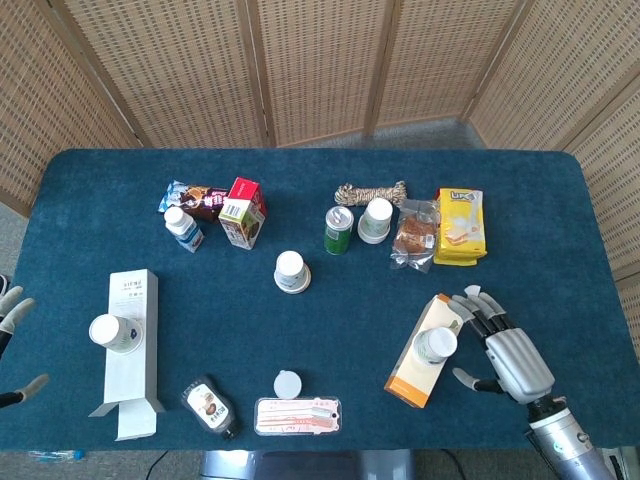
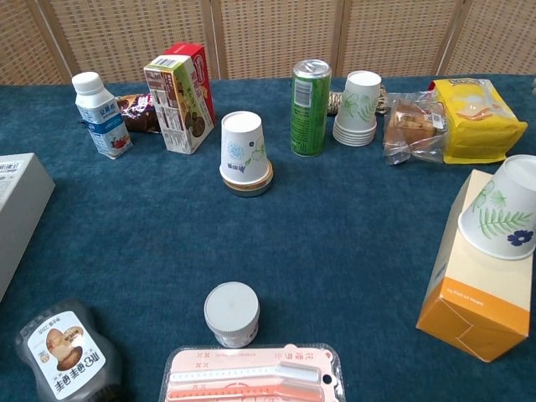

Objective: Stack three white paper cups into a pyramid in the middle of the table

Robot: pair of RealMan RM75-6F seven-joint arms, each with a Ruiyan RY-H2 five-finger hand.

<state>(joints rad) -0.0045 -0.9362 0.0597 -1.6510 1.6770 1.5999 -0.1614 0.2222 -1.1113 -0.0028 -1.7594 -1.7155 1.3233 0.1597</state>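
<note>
Head view: the right hand (image 1: 503, 352) hovers with fingers spread and nothing in its hold, just beside the upturned white paper cup with a leaf print (image 1: 436, 344) that sits on the flat orange carton (image 1: 424, 352) at the right of the blue-clothed bench (image 1: 540, 200). A second white cup (image 1: 291, 271) stands inverted near the middle; a third (image 1: 112, 332) rests on the long white box (image 1: 133, 350) at the left. Only the fingertips of the left hand (image 1: 10, 340) show at the frame edge, apart and empty.

Chest view: neither hand appears. The leaf-print cup (image 2: 505, 208) sits about the middle of the carton's (image 2: 471, 296) upper face, so I judge the fingers should close round its wall gently, without crushing it, then lift straight up before carrying it toward the central cup (image 2: 243, 150).
</note>
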